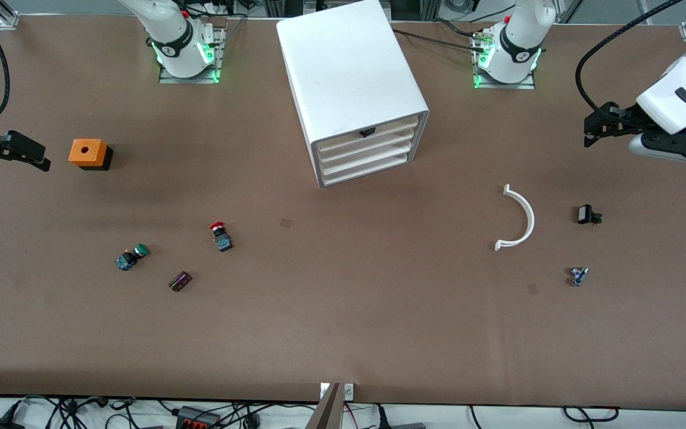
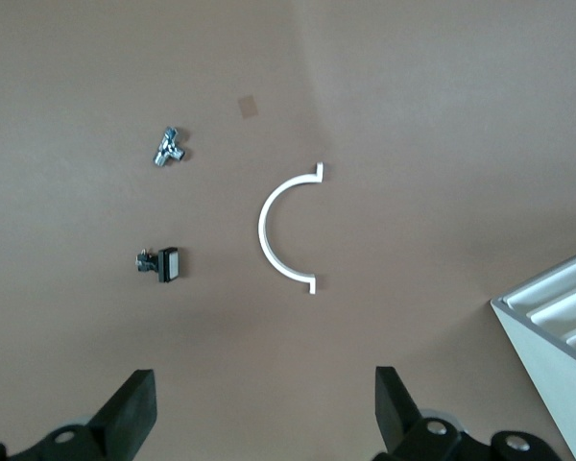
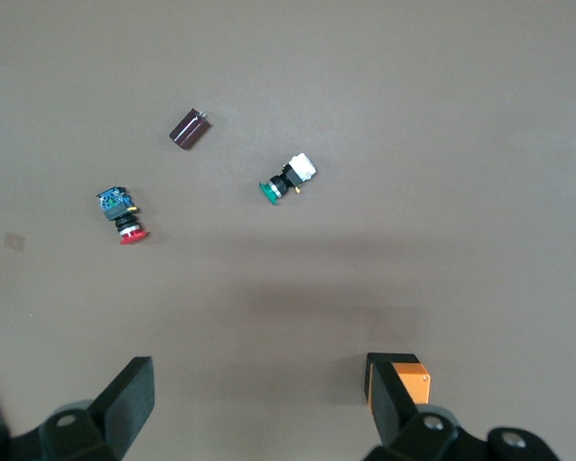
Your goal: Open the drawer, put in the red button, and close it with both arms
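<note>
The red button (image 1: pixel 219 233) lay on the surface, nearer the camera than the shut drawer cabinet (image 1: pixel 355 89); both pincers, left (image 2: pixel 266 411) and right (image 3: pixel 259 401), hovered released; only the front view showed the cabinet whole.

Red button (image 1: pixel 220 235) is lying in open tabletop, bare surface all around it; green button (image 1: pixel 132 257) and dark cylinder (image 1: pixel 180 281) are sitting near it but well clear, toward the right arm's end. White drawer cabinet (image 1: pixel 355 89) is standing mid-table, drawers closed, nothing blocking in front of it. White arc piece (image 1: pixel 518 218) is lying apart toward the left arm's end. Orange box (image 1: pixel 88 153) is sitting well below the right gripper (image 1: pixel 18 152).
</note>
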Tool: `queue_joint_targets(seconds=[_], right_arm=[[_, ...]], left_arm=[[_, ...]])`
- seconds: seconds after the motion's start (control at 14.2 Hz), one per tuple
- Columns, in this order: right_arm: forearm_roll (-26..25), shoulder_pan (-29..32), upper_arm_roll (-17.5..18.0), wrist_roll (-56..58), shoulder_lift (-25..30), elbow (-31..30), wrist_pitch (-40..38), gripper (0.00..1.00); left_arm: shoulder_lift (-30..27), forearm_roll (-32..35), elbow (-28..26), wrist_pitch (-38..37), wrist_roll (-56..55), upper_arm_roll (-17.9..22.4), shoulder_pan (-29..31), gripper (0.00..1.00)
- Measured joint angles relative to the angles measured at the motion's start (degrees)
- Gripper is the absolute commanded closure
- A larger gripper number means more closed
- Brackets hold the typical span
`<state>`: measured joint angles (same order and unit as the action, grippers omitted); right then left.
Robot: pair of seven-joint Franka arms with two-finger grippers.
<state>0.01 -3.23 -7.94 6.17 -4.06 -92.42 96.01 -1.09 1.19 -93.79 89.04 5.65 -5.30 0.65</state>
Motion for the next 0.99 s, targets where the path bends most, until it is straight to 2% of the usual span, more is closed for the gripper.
queue_joint_targets(seconds=[0.28,0.64,0.78,0.99], right_arm=[[0.1,-2.61,0.43,0.21,-3.81,-0.37,0.31,0.0],[0.58,-8.01,0.65,0.21,-11.76,-0.63,3.05,0.0],[0.63,-10.71,0.74,0.21,-15.34,-0.7,5.81,0.0],[0.66,-14.62,0.8,0.21,-20.27,-0.76,10.29,0.0]], left_arm=[[0.0,0.0,0.03,-1.75,0.0,0.0,0.0,0.0],[0.02,-0.19,0.12,-11.07,0.03,-0.56,-4.21,0.0],[0.32,-3.1,0.1,-14.22,-0.02,-0.81,-6.64,0.0],[3.18,-11.03,-0.07,-18.71,-0.03,-0.76,-7.13,0.0]])
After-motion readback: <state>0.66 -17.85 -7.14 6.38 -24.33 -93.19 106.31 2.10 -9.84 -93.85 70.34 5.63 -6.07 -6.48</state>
